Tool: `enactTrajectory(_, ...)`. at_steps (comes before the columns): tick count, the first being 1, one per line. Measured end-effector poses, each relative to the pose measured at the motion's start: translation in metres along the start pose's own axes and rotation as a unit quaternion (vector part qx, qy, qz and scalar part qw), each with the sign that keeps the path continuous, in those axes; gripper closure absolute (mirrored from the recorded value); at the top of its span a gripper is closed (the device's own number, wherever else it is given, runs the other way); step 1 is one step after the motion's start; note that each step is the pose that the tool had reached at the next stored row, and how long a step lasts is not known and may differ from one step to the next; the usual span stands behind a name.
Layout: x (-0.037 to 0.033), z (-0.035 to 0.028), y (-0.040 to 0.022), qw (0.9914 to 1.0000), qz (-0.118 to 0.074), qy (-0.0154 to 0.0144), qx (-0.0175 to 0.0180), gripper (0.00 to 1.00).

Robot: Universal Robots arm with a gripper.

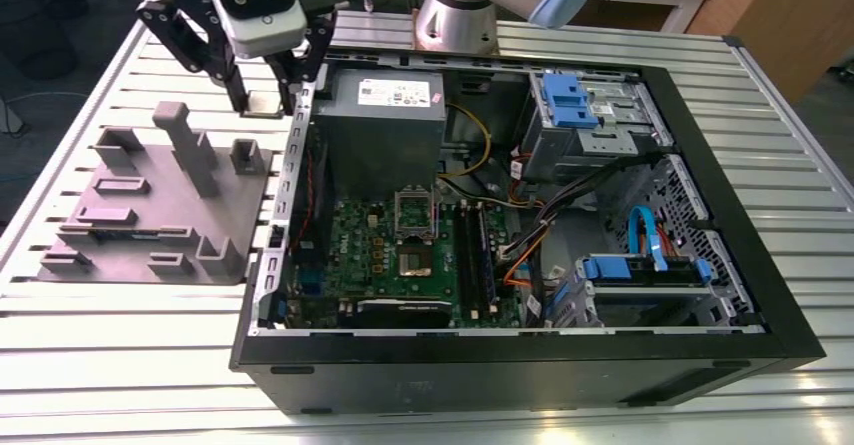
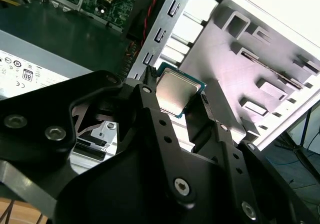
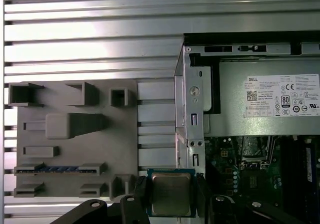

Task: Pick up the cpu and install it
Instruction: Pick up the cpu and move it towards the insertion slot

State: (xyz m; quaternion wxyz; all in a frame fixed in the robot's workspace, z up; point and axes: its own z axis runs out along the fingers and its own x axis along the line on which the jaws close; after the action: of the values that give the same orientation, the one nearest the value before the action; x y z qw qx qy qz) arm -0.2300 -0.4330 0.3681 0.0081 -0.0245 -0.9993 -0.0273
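The cpu [image 3: 171, 194] is a small square chip with a silvery top and a green rim, held between the black fingers of my gripper [image 3: 171, 196]. In the second wrist view the cpu [image 2: 177, 92] sits tilted between the fingertips [image 2: 149, 79]. In the exterior view my gripper [image 1: 267, 100] hangs above the gap between the grey holder block [image 1: 154, 200] and the open computer case [image 1: 534, 215], with the cpu [image 1: 266, 103] a pale patch between its fingers. The motherboard socket [image 1: 414, 213] lies inside the case, toward the exterior view's right of the gripper.
The grey power supply [image 1: 384, 115] sits just inside the case wall beside the gripper. Black memory sticks [image 1: 474, 255] stand next to the socket. Blue drive brackets [image 1: 567, 100] and cables fill the case's far side. The slatted metal table [image 1: 134, 325] surrounds everything.
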Motion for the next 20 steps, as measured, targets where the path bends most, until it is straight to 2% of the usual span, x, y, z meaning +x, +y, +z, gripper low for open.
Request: enactTrajectory(20,-0.0048,-0.0001,-0.0002,1.0,0.0,0.0,0.0,0.53)
